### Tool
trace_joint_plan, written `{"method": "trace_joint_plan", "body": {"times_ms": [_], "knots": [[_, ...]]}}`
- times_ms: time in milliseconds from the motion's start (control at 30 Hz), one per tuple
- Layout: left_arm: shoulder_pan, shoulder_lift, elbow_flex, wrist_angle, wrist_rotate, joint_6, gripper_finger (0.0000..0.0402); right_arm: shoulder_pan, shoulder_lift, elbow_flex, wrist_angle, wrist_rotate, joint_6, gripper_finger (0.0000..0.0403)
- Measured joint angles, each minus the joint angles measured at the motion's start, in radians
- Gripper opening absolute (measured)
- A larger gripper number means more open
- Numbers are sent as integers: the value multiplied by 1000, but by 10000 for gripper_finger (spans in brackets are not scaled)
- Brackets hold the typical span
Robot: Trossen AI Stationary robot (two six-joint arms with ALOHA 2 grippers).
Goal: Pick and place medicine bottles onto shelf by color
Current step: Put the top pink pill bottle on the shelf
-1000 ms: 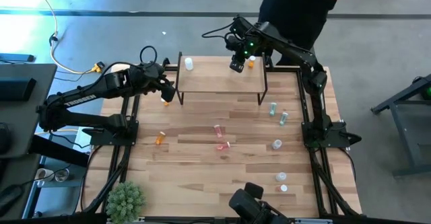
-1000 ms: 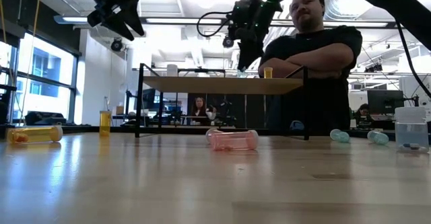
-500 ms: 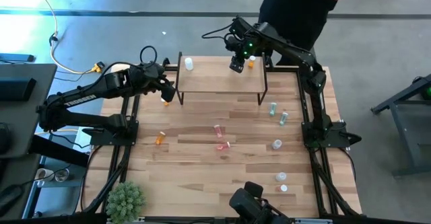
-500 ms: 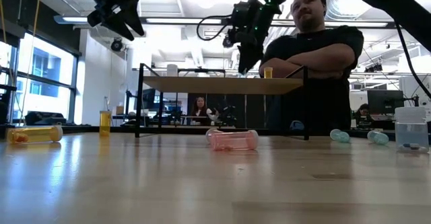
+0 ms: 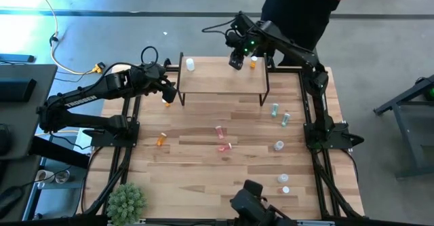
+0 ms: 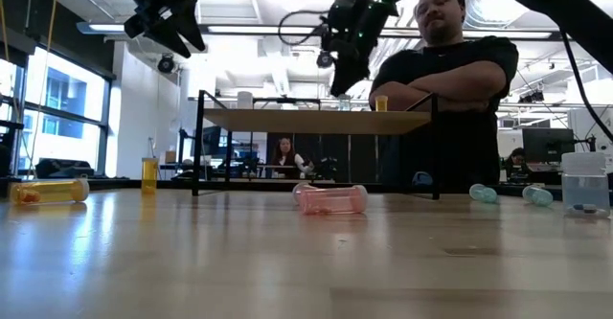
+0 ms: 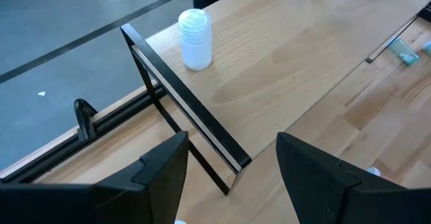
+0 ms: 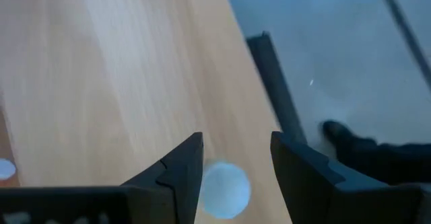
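Spiky green plant (image 5: 126, 200) at table's near left corner — person (image 6: 443, 94) (arms folded) behind far edge.

Pale smooth wood shelf (image 5: 220, 80) on thin matt black metal legs; grained wooden table (image 5: 203, 178); translucent plastic bottles (image 6: 330, 199), some lying glossy

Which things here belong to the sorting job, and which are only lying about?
Job: shelf; white bottle and orange bottle on it; pink bottles, green bottles, clear bottles on the table.
Lying about: plant; person behind the table.
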Motion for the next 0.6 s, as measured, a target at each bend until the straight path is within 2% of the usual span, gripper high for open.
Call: {"method": "trace_joint_plan", "body": {"times_ms": [267, 600], "knots": [[0, 0, 0, -5, 63, 2, 216, 5, -3, 137, -48, -4, 3, 165], [0, -1, 0, -8, 191, 2, 216, 84, -27, 134, -214, -23, 116, 165]]}}
